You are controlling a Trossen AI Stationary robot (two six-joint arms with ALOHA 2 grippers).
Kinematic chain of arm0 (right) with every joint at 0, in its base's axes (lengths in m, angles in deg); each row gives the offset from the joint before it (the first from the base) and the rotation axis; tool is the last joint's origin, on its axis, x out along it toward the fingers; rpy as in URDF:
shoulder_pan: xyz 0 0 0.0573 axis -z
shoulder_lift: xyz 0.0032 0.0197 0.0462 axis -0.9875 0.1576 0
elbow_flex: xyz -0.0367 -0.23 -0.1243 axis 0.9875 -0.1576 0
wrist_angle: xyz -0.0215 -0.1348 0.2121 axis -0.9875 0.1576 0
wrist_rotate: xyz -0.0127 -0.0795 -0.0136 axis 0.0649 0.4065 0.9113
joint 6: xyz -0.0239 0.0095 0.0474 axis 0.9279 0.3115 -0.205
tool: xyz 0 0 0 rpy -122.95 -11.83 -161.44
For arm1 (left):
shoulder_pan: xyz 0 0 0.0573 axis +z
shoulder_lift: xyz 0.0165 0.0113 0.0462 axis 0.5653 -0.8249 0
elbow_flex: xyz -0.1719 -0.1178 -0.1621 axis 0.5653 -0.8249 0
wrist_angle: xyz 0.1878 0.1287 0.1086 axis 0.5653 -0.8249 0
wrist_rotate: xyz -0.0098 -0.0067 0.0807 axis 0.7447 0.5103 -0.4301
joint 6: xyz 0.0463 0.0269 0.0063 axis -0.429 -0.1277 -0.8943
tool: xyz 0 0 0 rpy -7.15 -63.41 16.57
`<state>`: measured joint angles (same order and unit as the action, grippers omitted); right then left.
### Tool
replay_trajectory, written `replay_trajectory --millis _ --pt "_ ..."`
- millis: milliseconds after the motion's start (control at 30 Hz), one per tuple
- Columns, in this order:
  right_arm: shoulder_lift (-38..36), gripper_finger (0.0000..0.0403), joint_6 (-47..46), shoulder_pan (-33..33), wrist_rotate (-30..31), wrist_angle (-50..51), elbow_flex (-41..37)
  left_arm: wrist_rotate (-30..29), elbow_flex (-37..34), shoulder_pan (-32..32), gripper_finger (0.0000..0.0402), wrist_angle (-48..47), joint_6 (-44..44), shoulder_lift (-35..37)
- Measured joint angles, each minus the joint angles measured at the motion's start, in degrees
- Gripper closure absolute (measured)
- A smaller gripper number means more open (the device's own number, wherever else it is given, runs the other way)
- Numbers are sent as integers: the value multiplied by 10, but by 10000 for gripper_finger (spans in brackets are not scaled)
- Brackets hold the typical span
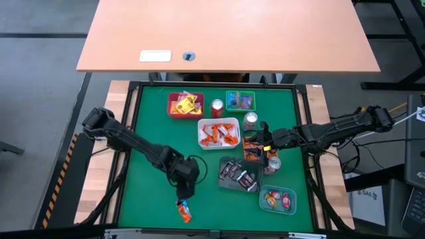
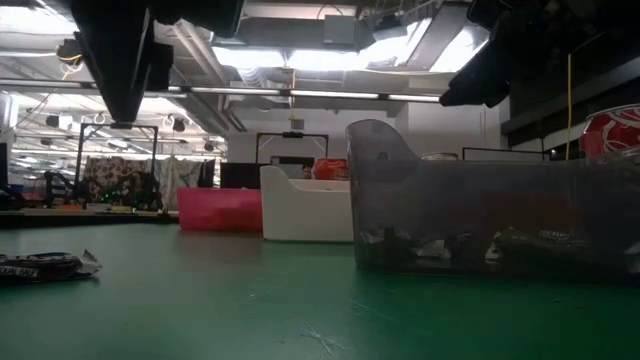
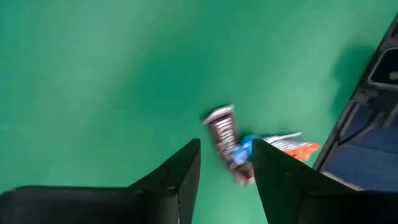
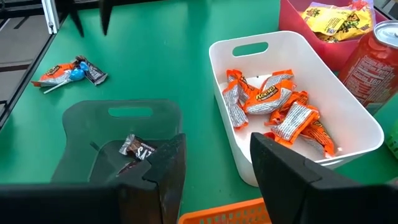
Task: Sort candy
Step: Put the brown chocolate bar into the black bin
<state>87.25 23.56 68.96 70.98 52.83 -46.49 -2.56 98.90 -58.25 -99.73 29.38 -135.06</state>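
Surface (image 1: 153, 126): green mat in a black frame on a wooden bench; a bare tan desk (image 1: 226, 33) stands beyond its far edge, with a white label and a small round fitting on it.

Trays, far row: red tray (image 1: 174, 109) with yellow-wrapped candy (image 1: 189, 103); green tray (image 1: 240, 93) with blue-wrapped pieces. Middle: white tray (image 4: 348, 118) holding orange-wrapped candy (image 4: 273, 102). Right of it: an orange basket (image 1: 251, 151) under the right arm. Near centre: grey see-through tray (image 4: 87, 121) holding dark-wrapped pieces (image 4: 138, 148). Near right: light green tray (image 1: 277, 209) with red pieces.

Cans: one red can (image 1: 216, 108) between the red and green trays; one silver can (image 1: 250, 121) right of the white tray; a third can (image 1: 271, 164) near the orange basket.

Loose candy (image 3: 233, 146): a small cluster at the near edge of the mat, left of centre: a dark wrapper, a blue piece and an orange wrapper, touching one another.

Left gripper (image 3: 227, 171): just above the loose cluster, fingers apart, holding nothing.

Right gripper (image 4: 217, 165): over the orange basket between the grey and white trays, fingers apart, empty.

Room, seen level across the surface: ceiling light strips, pipes, metal racks and cluttered benches far off.
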Motion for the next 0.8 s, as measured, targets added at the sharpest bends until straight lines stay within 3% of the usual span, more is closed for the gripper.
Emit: replay_trajectory --millis 400,800 --pt "0 224 0 0 -25 4 0 27 0 -35 201 71 54 -85" --pt "0 224 0 0 -25 3 0 11 0 -48 199 102 73 -145"
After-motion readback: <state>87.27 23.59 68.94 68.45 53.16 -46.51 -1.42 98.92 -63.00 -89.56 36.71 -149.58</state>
